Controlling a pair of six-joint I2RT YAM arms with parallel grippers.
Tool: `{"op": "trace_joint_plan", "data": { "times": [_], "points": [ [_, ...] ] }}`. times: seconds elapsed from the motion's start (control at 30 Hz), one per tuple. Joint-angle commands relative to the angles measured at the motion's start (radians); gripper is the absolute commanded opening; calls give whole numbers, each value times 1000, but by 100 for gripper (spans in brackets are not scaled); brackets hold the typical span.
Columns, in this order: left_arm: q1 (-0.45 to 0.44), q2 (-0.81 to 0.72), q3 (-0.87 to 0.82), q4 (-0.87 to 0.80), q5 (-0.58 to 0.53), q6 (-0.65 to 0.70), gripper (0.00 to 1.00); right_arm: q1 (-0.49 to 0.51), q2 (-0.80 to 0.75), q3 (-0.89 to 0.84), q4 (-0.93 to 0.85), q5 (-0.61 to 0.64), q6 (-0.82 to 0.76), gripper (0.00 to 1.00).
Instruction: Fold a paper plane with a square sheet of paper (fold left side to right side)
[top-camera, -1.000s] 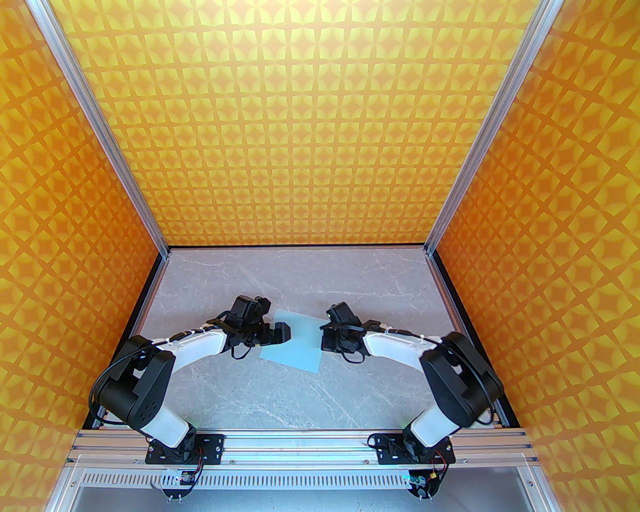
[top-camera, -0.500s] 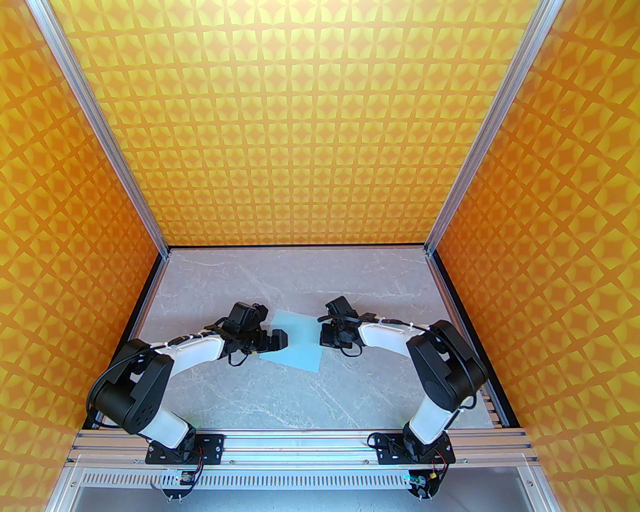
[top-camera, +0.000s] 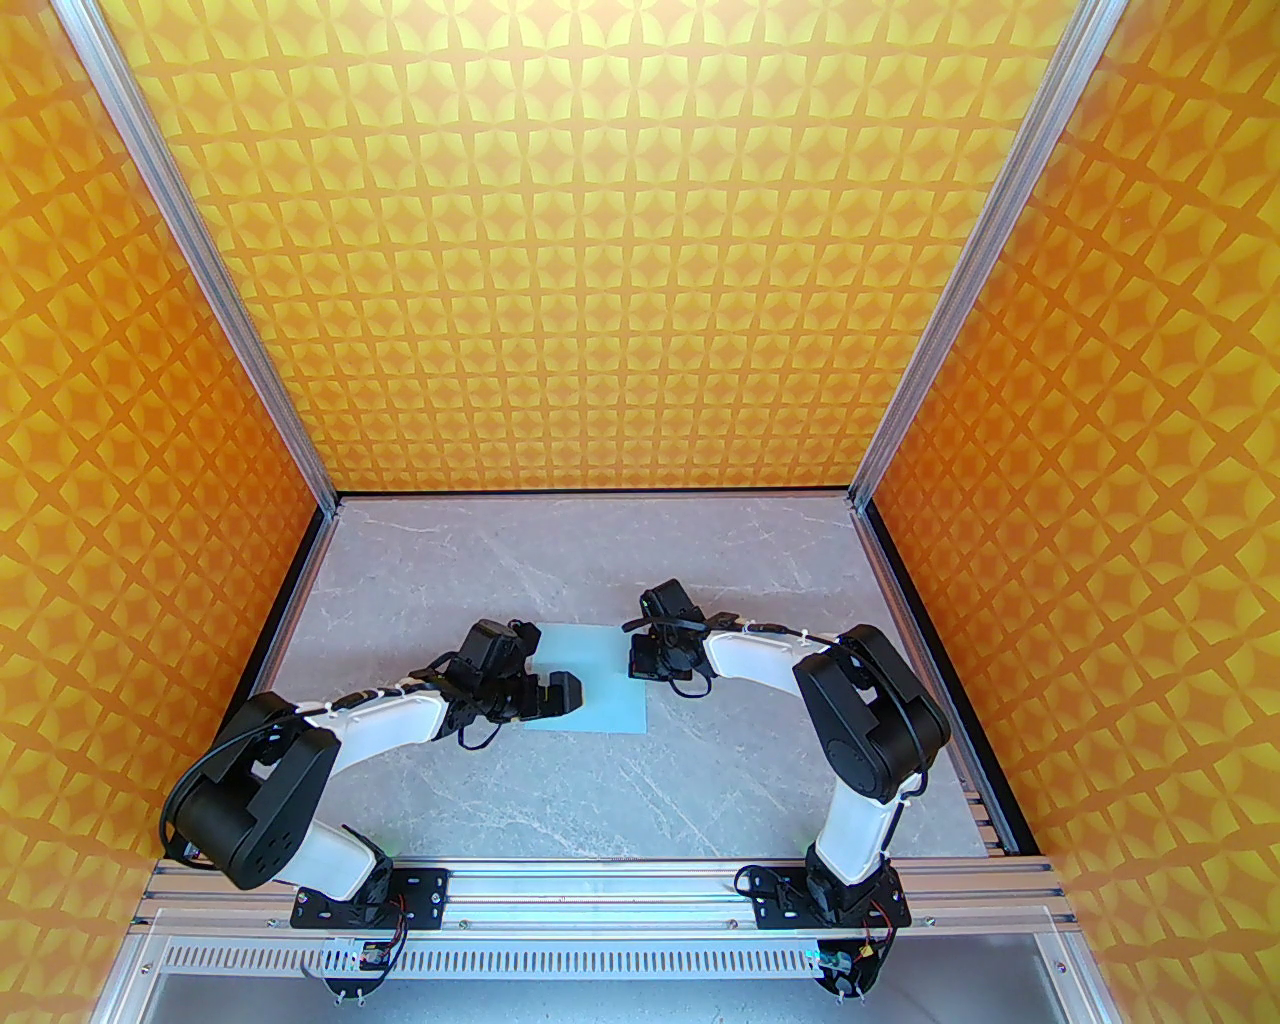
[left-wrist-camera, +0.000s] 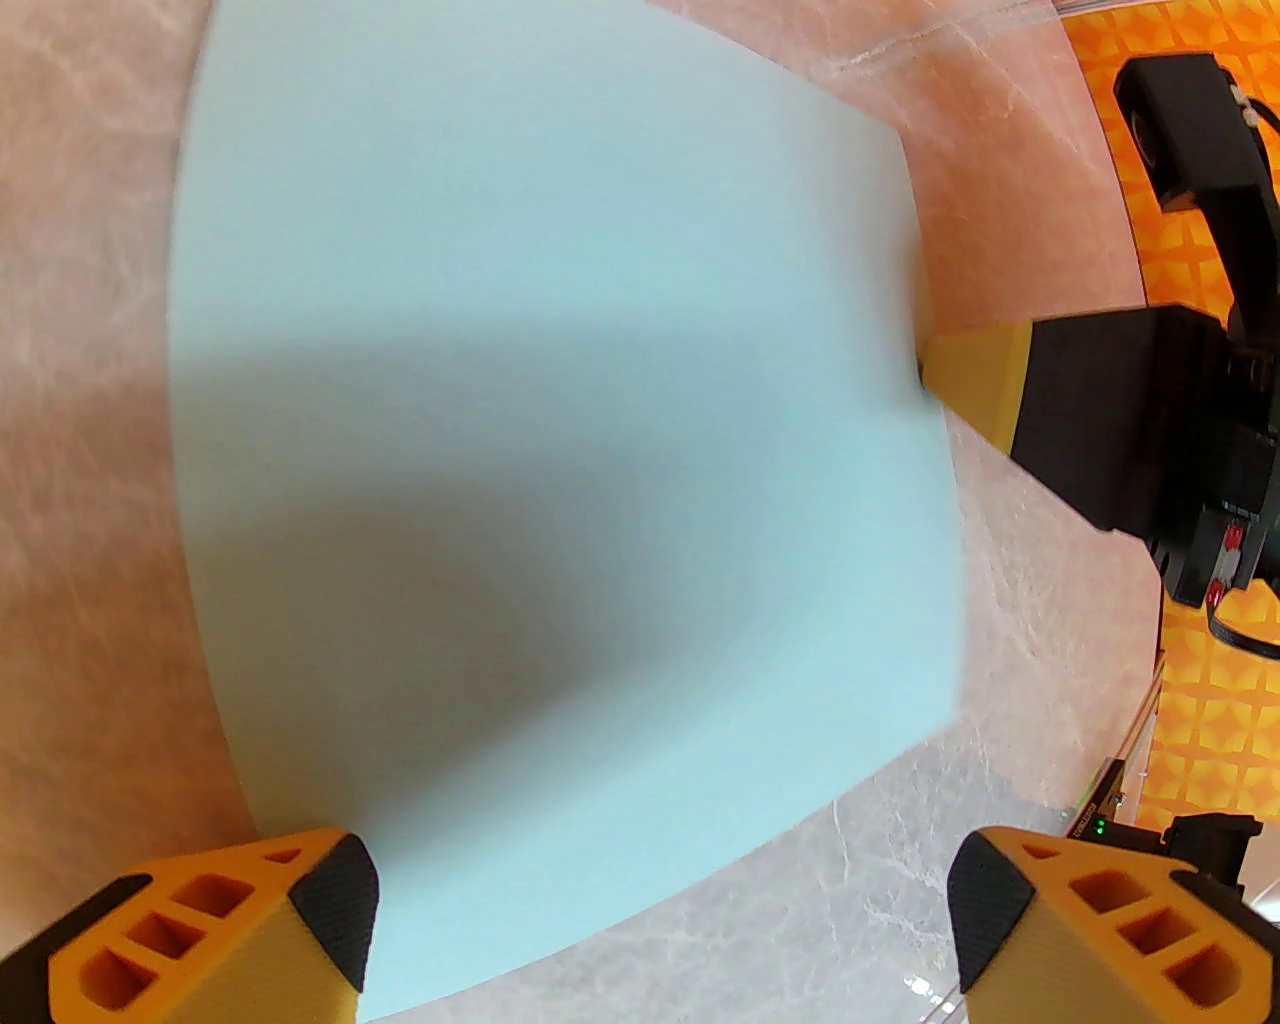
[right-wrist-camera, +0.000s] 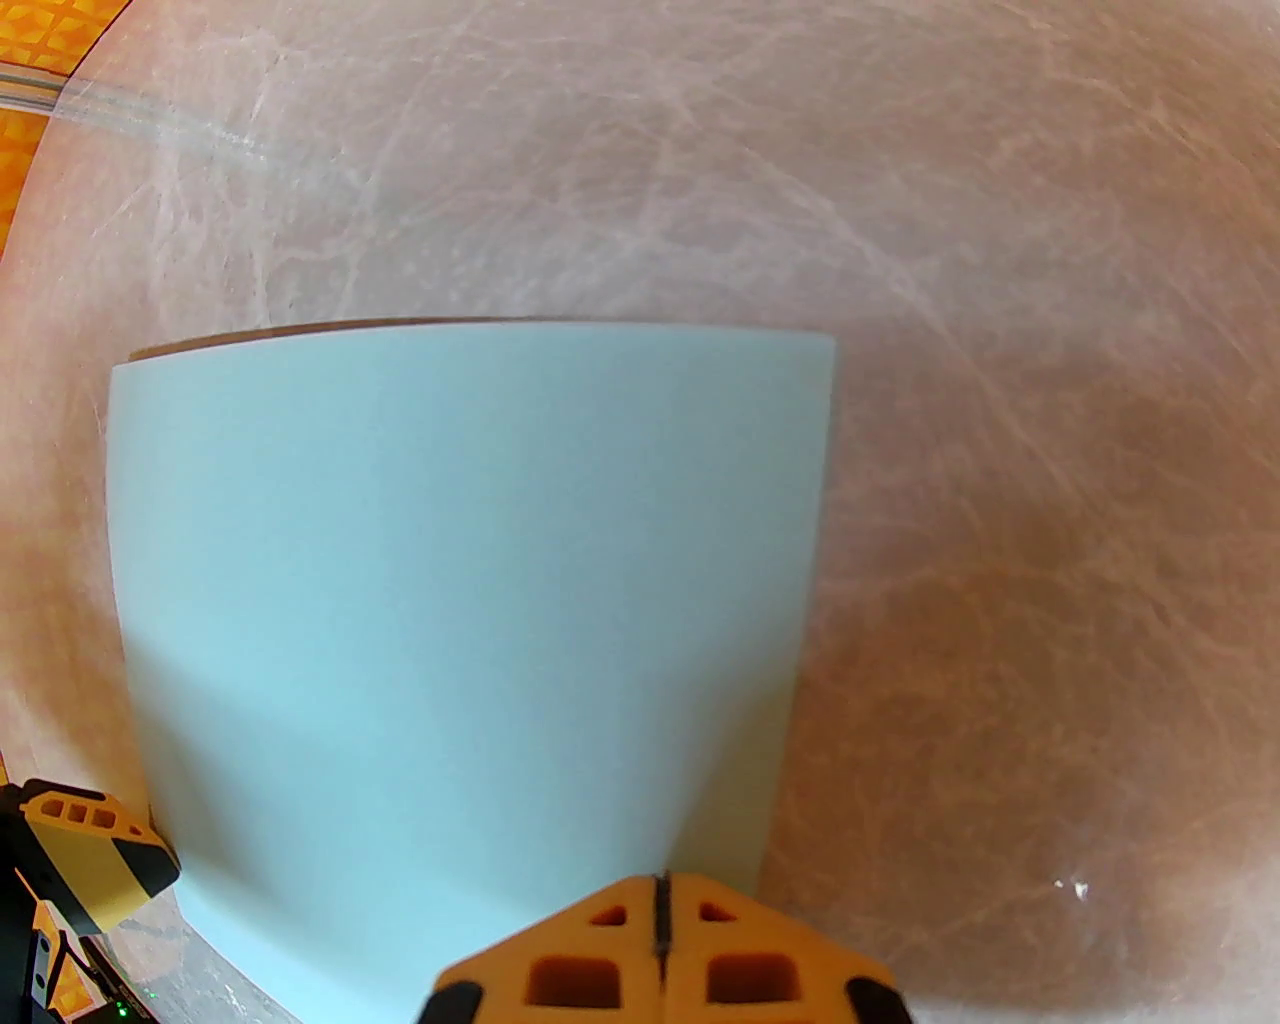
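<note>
While the square sheet (top-camera: 597, 680) lies flat, pinch its left edge low.
Left gripper (left-wrist-camera: 660, 900) gapes wide; closed right gripper (right-wrist-camera: 660, 900) touches the right edge.

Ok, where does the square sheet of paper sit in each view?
Top external: the square sheet of paper lies just below picture centre.
Left wrist: it fills the centre and left.
Right wrist: it sits lower left.
Shared landmark: the shut right end effector, its tip at the sheet's right-hand edge.
</note>
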Motion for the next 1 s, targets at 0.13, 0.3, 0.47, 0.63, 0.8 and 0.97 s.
{"op": "trace_joint_plan", "data": {
  "times": [0.13, 0.3, 0.47, 0.63, 0.8, 0.97],
  "points": [
    [43, -44, 67, -99, -44, 15, 100, 19, -122, -19, -45, 5, -7, 4],
    [67, 13, 98, -113, -60, 18, 99, 40, -70, -53, 1, -15, 17, 0],
    [70, 58, 126, -139, -112, 17, 99, 54, -25, -82, 38, -27, 26, 0],
    [66, 92, 150, -158, -121, 15, 99, 55, -22, -87, 26, -7, 17, 0],
    [44, 124, 162, -172, -145, 9, 99, 57, -22, -90, 26, -6, 14, 0],
    [-22, 156, 206, -239, -225, -12, 99, 59, -15, -92, 30, -7, 17, 0]
  ]
}}
